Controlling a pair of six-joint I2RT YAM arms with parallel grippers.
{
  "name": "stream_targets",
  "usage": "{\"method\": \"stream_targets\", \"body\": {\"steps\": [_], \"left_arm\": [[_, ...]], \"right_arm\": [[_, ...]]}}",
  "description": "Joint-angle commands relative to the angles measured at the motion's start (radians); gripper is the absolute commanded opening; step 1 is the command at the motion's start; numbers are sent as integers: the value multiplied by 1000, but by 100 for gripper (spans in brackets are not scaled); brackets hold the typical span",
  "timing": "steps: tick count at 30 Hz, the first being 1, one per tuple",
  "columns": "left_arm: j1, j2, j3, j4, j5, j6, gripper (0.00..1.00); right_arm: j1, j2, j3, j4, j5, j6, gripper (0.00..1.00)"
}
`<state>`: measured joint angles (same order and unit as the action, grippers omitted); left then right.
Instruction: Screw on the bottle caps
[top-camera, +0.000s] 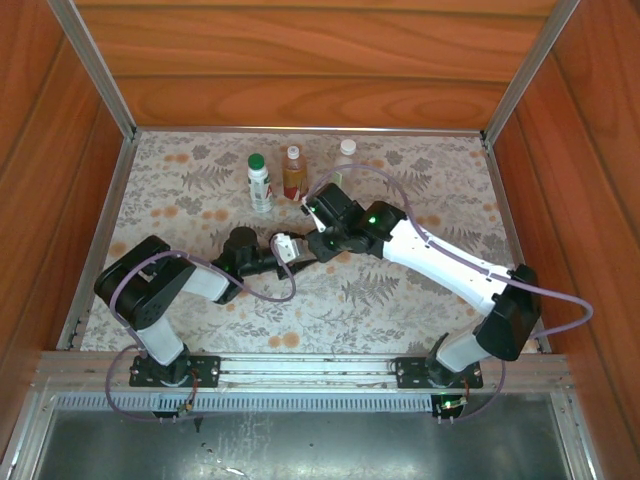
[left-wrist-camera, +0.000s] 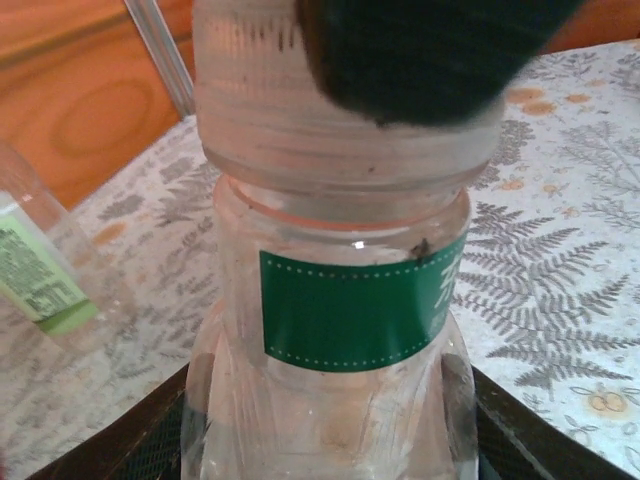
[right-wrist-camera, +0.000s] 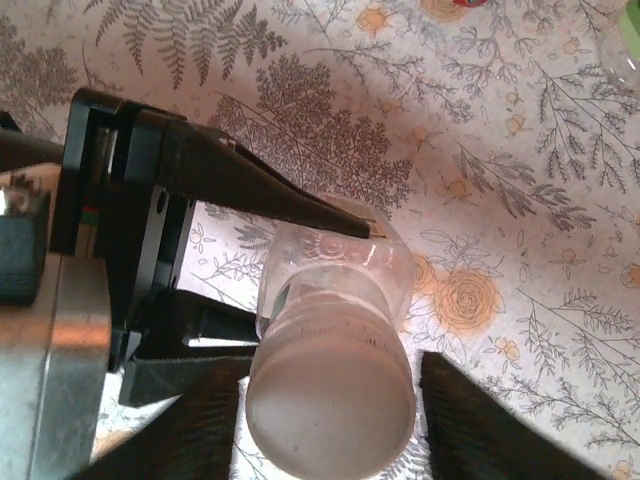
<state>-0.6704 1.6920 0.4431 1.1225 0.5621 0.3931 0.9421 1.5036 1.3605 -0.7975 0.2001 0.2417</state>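
Observation:
My left gripper (left-wrist-camera: 330, 425) is shut on the lower body of a short clear bottle (left-wrist-camera: 340, 330) with a green band, one finger on each side. A translucent white bottle cap (right-wrist-camera: 330, 390) sits on its neck. From above, my right gripper (right-wrist-camera: 330, 425) straddles this cap with its jaws open, and a gap shows between the cap and the right finger (right-wrist-camera: 490, 420). The left gripper's fingers (right-wrist-camera: 260, 195) press the bottle's lower body. In the top view both grippers meet at the bottle (top-camera: 287, 244) at mid-table.
Three capped bottles stand at the back: one with a green cap (top-camera: 259, 182), an amber one (top-camera: 293, 172), and a white-capped one (top-camera: 347, 150). A clear bottle with a greenish label (left-wrist-camera: 40, 285) stands left of the held one. Wooden walls enclose the floral table (top-camera: 400, 300).

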Motion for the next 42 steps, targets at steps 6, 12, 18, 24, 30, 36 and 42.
{"method": "stream_targets", "body": {"steps": [6,12,18,24,30,36,42], "left_arm": [[-11,-16,-13,66,109,29,56],[-11,-37,-21,66,109,32,56],[-11,-54,-30,66,91,24,56],[-11,-58,-24,66,76,0,57],[-11,-73,-34,66,40,-2,73],[-11,-84,-29,66,58,-21,74],[-11,-113,-40,65,70,-30,68]], "right_arm": [[-4,-199,-171,160,-89,-432,76],[-4,-163,-149,176,-97,-500,74],[-5,-102,-131,162,-103,-467,52],[-4,-95,-121,176,-128,-408,31],[-10,-157,-152,260,-220,-313,24],[-22,-192,-180,295,-269,-271,24],[-23,-183,-166,212,-189,-319,24]]}}
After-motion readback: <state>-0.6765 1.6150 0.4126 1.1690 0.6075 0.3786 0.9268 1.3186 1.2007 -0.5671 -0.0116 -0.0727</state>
